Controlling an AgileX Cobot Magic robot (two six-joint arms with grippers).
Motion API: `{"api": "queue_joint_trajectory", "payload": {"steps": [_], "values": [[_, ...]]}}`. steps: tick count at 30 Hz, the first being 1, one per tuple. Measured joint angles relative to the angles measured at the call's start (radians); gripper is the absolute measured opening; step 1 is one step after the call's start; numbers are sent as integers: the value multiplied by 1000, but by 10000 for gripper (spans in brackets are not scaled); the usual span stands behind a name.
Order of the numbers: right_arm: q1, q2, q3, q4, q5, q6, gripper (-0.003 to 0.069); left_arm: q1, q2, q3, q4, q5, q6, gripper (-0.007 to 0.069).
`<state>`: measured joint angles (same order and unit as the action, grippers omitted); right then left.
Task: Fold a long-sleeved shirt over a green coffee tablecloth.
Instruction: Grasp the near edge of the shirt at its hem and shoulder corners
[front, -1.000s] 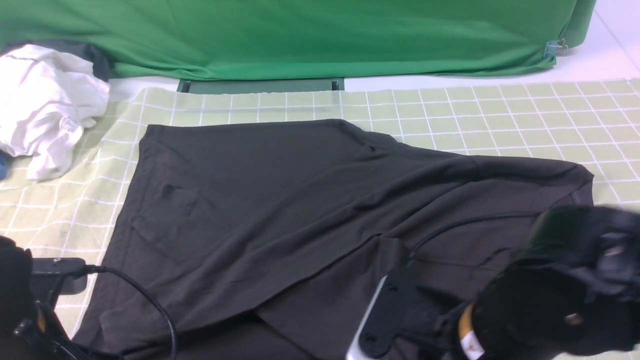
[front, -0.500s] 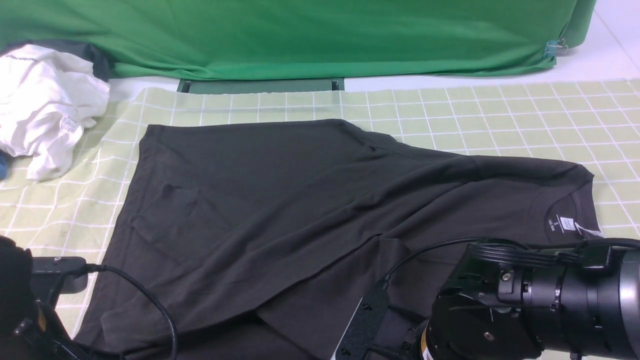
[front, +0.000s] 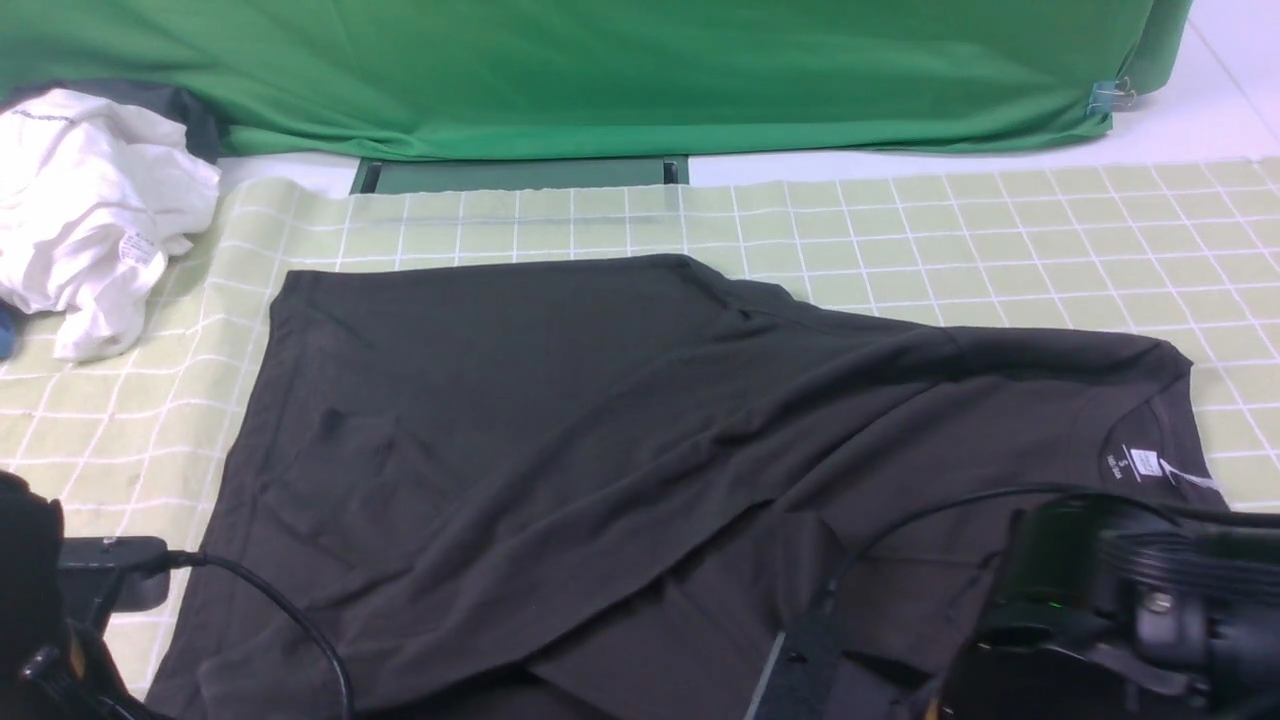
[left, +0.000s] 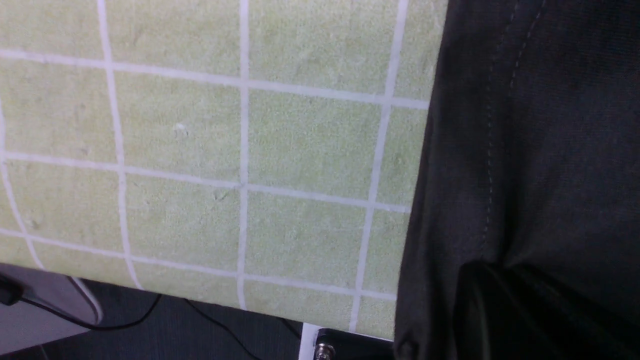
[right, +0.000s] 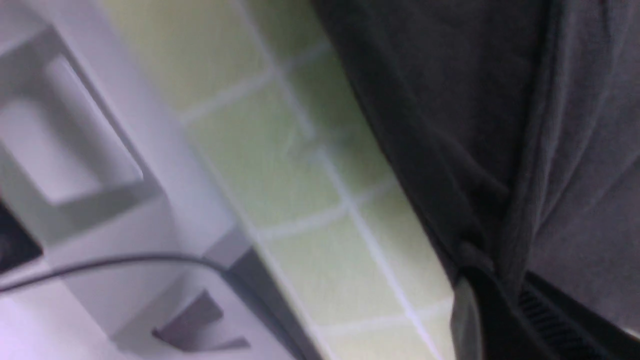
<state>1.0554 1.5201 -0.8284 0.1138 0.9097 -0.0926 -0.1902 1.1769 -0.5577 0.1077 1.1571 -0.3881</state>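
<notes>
The long-sleeved shirt (front: 600, 420) lies spread across the green coffee tablecloth (front: 950, 230), its collar and white neck label (front: 1140, 462) toward the robot's right and its hem toward the left. In the right wrist view, the right pincer (right: 482, 295) is pressed together on a bunched fold of the shirt near the tablecloth's edge, where the fabric gathers into tight creases. The left pincer (left: 500, 310) shows only as a dark finger, closed, with the stitched hem drawn up against it. It appears to pinch that hem. A crumpled white garment (front: 90, 210) sits apart at the far left.
</notes>
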Motion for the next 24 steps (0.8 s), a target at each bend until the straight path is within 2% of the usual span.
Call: {"api": "queue_joint_trajectory", "payload": {"steps": [6,12,19,24], "values": [[-12,-26,-47,-97,57,35,18,0,2,-119,11,5,0,15],[-97,-26,-141,-151,95,42,18,0,1,-257,-8,35,35,15],[-113,-26,-156,-128,106,43,18,-1,-1,-134,-166,54,145,15],[-113,-26,-156,-114,105,35,18,-21,-1,-18,-183,60,160,17]]}}
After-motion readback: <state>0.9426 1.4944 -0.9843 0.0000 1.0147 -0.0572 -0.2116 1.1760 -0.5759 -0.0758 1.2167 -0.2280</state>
